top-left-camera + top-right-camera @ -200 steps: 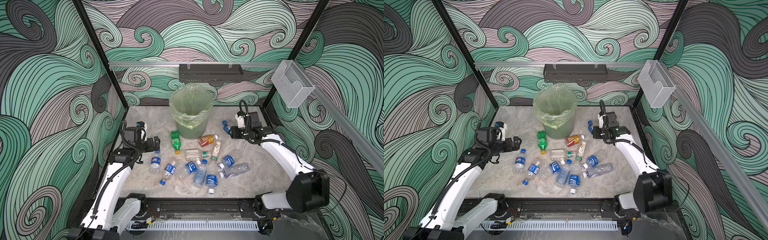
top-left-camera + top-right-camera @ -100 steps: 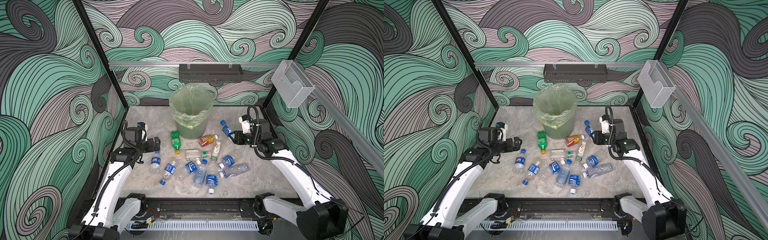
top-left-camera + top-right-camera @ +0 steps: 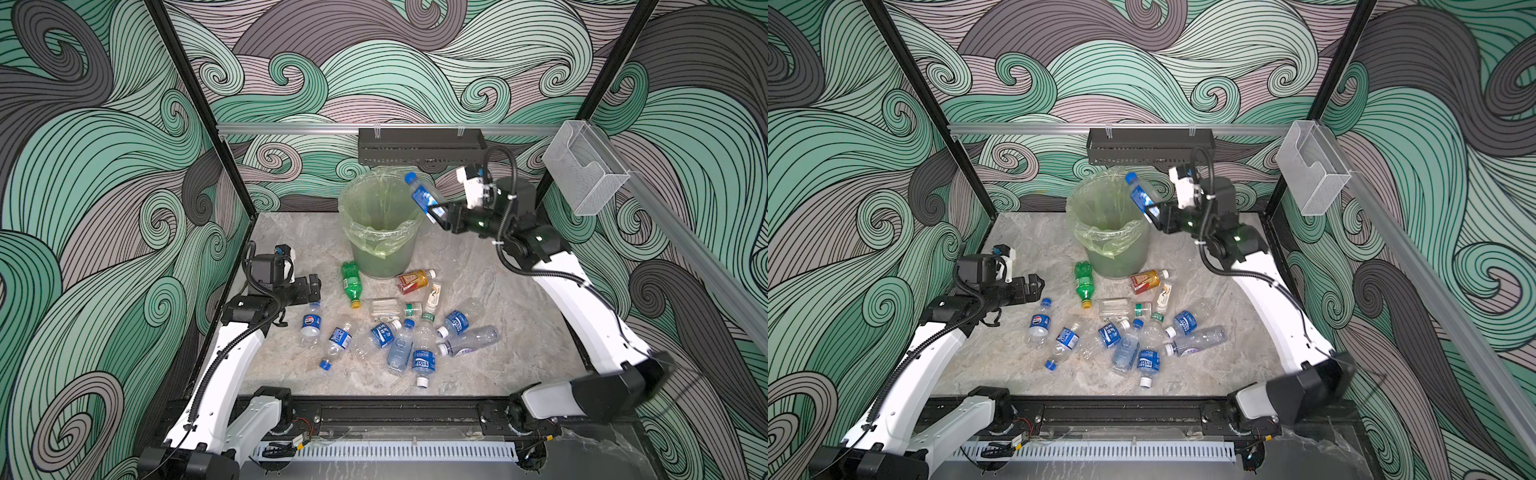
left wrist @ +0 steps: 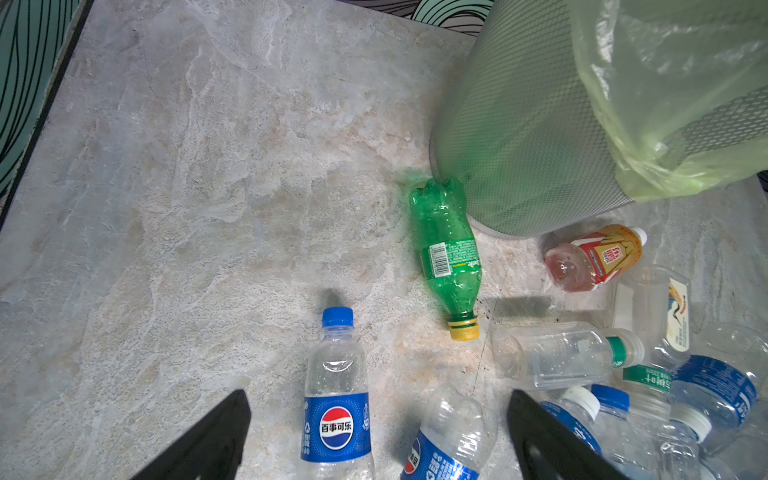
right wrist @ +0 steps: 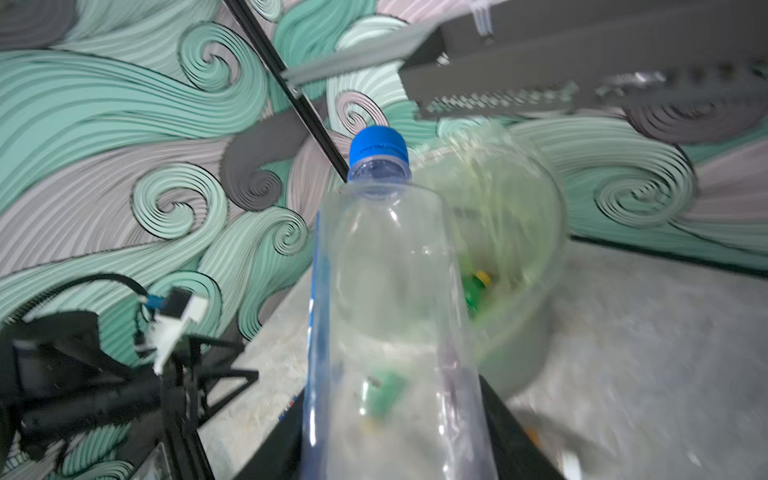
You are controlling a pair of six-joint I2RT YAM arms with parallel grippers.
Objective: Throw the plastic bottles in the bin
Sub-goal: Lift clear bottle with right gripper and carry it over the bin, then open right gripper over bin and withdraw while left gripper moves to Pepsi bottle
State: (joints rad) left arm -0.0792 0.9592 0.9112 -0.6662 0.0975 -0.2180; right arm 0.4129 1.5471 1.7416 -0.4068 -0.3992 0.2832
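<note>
The bin (image 3: 382, 257) (image 3: 1117, 257), grey-green mesh lined with a pale green bag, stands at the back middle. My right gripper (image 3: 436, 214) (image 3: 1154, 216) is raised beside the bin's right rim. It is shut on a clear plastic bottle (image 3: 422, 195) (image 5: 390, 291) whose blue cap points up over the rim. My left gripper (image 3: 316, 286) (image 4: 378, 399) hangs open and empty above a Pepsi bottle (image 4: 336, 415). Lying on the floor are a green bottle (image 3: 351, 282), an amber bottle (image 3: 413, 279) and several clear ones (image 3: 415, 340).
A black perforated tray (image 3: 419, 145) hangs on the back wall just above the bin. A silver-white mesh box (image 3: 582, 174) is fixed to the right rail. A black base rail (image 3: 395, 415) runs along the front edge.
My right arm has lifted the blue-capped bottle from near the floor up and leftward to the bin's rim. The left arm has not moved.
</note>
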